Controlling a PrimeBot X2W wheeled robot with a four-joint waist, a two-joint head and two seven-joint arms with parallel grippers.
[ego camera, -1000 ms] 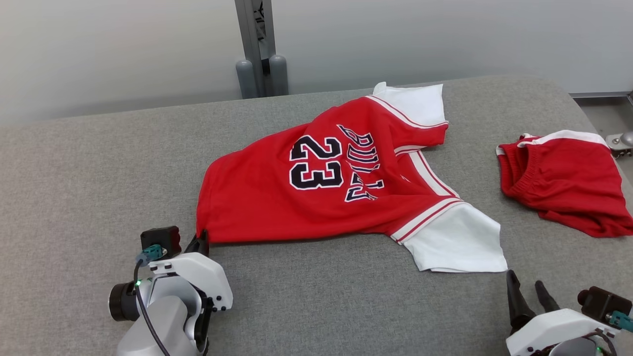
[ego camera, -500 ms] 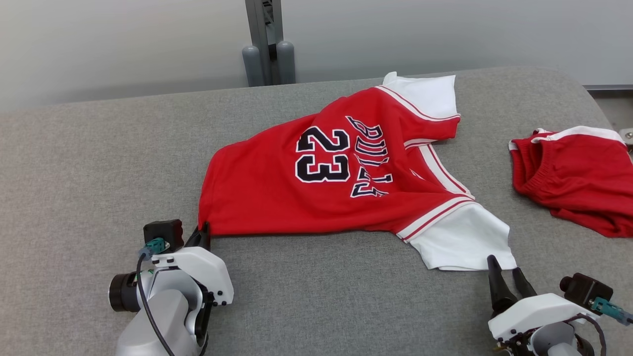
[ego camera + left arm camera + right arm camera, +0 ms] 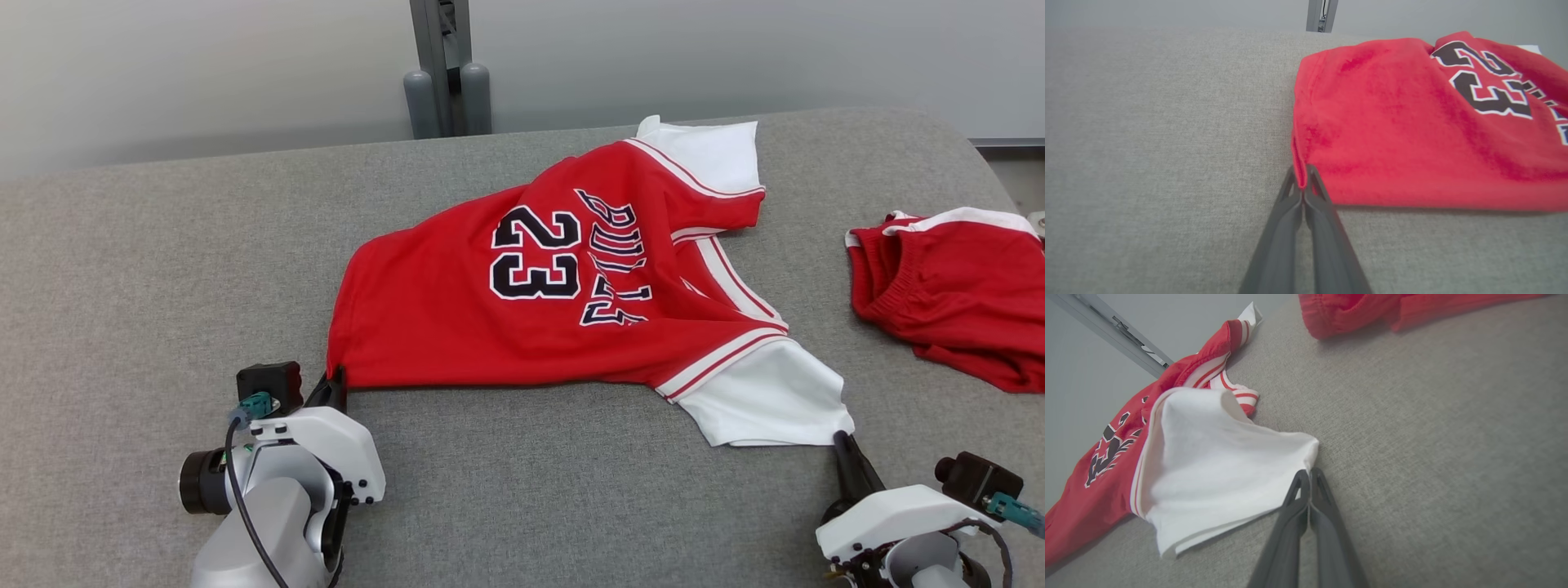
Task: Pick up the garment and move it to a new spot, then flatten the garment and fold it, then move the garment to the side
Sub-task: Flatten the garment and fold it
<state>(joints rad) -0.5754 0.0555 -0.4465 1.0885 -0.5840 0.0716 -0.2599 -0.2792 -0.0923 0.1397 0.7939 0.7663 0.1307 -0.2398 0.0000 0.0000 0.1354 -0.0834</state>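
Across the middle of the head view, a red jersey with a black 23 is laid on the grey fabric-covered counter. Its hem is toward the left of the frame and its white sleeves are toward the right.

At the lower left of that frame the left gripper is set against the jersey's lower hem corner, with the fingertips partly covered by red cloth. The grip itself is made plain in the left wrist view: the jaws are pressed fully together, with the hem's corner pinched between their tips.

At the lower right of the head view the right gripper is seen as a single dark spike touching the corner of the nearer white sleeve. In the right wrist view the jaws are closed tight on that corner, and the sleeve is shown bulging open behind them.

A pair of red shorts with a white band is laid well apart at the right. It is cut off by the right edge in the head view and by the top edge in the right wrist view. A grey metal post is seen beyond the counter at the upper centre.

The lettering beside the number is creased and cannot be read with certainty.
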